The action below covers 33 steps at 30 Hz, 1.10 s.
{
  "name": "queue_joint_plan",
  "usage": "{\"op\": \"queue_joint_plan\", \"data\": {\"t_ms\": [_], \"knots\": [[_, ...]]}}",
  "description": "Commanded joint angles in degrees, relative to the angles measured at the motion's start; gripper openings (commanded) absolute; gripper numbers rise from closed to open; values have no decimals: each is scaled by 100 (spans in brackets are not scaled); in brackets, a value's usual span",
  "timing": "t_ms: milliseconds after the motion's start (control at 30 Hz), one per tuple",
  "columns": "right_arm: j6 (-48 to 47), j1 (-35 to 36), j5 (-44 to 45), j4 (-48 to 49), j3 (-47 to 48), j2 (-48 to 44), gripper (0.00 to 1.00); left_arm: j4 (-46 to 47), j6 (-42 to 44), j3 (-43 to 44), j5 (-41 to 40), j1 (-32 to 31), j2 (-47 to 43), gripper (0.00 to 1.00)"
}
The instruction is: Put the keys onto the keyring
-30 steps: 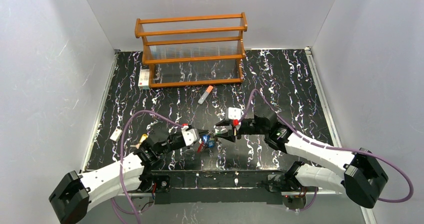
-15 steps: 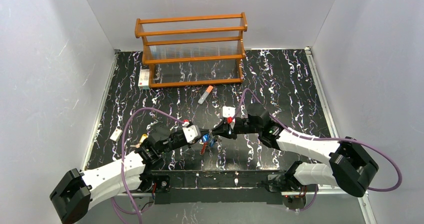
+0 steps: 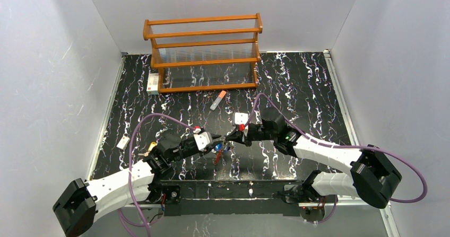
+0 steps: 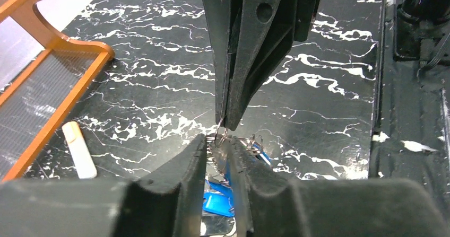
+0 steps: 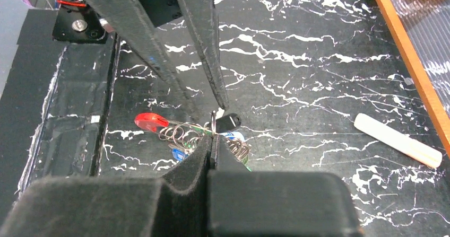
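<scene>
Over tabletop [image 3: 297, 88]: right pincer [image 5: 212, 141] pinched shut, left pincer [image 4: 218, 141] narrowly parted, both at bunch. Keys [image 4: 217, 202] light, rigid, slippery; best grip likely plastic heads. Keyring [image 5: 150, 121] thin, springy; likely hold thick red section.

The small metal keys with coloured plastic heads [image 4: 216, 201] hang bunched in one tangled heap above the near middle of the black marbled worktop [image 5: 318, 88]. A blue head shows most clearly, with a dark one on top and a bit of green beneath. The thin silvery keyring with a thick red section [image 5: 151, 121] runs through the heap in overlapping wire loops, and the red part hangs down at one end.
</scene>
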Motion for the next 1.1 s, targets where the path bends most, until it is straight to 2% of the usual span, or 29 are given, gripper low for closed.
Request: {"op": "queue_joint_plan", "data": {"t_ms": [0,167,500,933,1067], "knots": [[-645,-8,-195,-850,649,-57,1,-208,38,320,20,-18,-49,27],[-920,-1,-414,-1230,805,-41,1,-444,117,470,-2,-18,25,30],[-1075,-2,-701,-1375,871,-7,1,-501,124,549,204,-18,171,18],[-1040,-3,-817,-1406,940,9,1,-527,91,657,267,-18,452,22],[-1047,-1,-801,-1434,941,26,1,-543,90,714,244,-18,507,9]]}}
